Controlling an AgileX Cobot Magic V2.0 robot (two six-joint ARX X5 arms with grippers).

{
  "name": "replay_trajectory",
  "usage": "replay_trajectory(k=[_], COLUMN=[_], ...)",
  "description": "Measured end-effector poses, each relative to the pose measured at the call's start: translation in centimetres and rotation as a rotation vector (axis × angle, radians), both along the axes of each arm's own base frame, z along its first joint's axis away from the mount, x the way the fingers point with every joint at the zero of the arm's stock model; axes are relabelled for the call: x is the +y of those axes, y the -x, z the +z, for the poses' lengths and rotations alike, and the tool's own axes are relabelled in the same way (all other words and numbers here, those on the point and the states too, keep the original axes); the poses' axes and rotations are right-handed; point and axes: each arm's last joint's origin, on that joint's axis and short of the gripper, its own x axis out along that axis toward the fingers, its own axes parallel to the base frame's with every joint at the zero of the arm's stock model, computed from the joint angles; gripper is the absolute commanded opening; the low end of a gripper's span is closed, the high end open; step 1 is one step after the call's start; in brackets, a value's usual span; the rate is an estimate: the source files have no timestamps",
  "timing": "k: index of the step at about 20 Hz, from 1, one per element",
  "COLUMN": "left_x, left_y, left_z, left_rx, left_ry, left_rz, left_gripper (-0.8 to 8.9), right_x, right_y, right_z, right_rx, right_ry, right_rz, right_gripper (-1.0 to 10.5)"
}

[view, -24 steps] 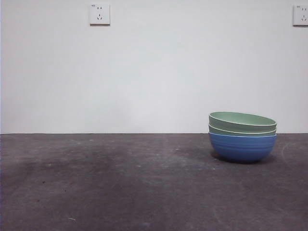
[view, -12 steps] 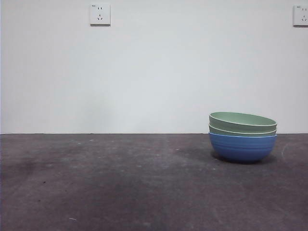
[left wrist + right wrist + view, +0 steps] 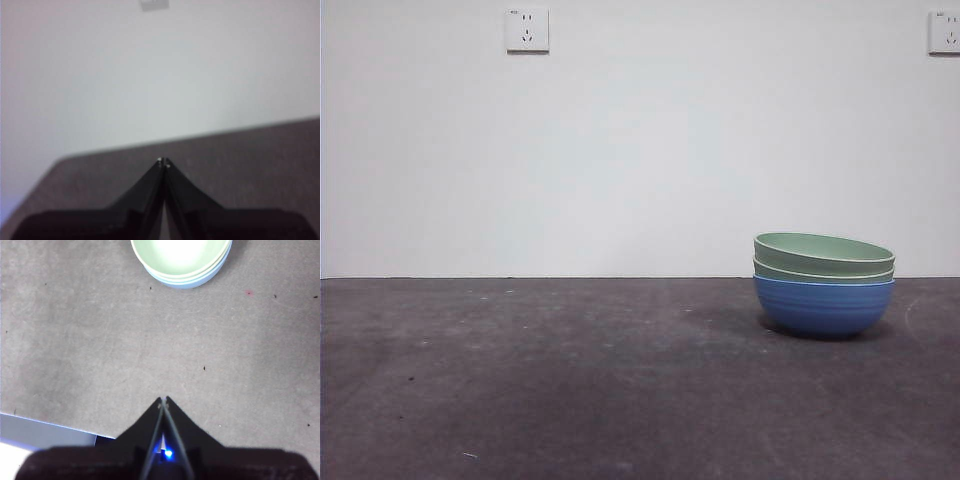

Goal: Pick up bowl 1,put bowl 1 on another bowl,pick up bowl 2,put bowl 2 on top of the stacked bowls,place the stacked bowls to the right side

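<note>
The stacked bowls (image 3: 824,282) stand at the right of the table in the front view: a medium-blue ribbed bowl (image 3: 823,308) at the bottom and two pale green bowls (image 3: 823,253) nested in it. From above, the right wrist view shows the stack (image 3: 181,260) well ahead of my right gripper (image 3: 163,400), which is shut and empty, clear of the bowls. My left gripper (image 3: 163,162) is shut and empty too, over bare table, facing the wall. Neither arm shows in the front view.
Dark grey table (image 3: 570,380) runs to a white wall with two sockets (image 3: 527,29). In the right wrist view the table's edge (image 3: 45,427) lies close to the gripper.
</note>
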Motion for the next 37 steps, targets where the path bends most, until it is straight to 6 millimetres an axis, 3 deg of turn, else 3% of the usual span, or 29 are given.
replay_trajectory(k=[5, 10, 16, 33, 37], left_x=[0.0, 0.0, 0.0, 0.0, 0.0], left_y=[-0.1, 0.0, 0.1, 0.1, 0.1], left_z=[-4.6, -6.8, -8.6, -8.6, -8.6], left_rx=[0.063, 0.079, 0.273, 0.271, 0.271], left_ry=[0.017, 0.045, 0.123, 0.188, 0.188], left_rz=[-0.001, -0.003, 0.001, -0.002, -0.002], left_gripper=[-0.03, -0.03, -0.03, -0.03, -0.03], right_x=[0.0, 0.0, 0.0, 0.0, -0.6], right_y=[0.0, 0.0, 0.0, 0.0, 0.7], right_z=[0.0, 0.0, 0.0, 0.0, 1.3], right_rx=[0.000, 0.000, 0.000, -0.002, -0.203], right_ry=[0.000, 0.000, 0.000, 0.004, 0.025], right_rz=[0.000, -0.001, 0.000, 0.002, -0.020], right_gripper=[0.0, 0.0, 0.0, 0.0, 0.0])
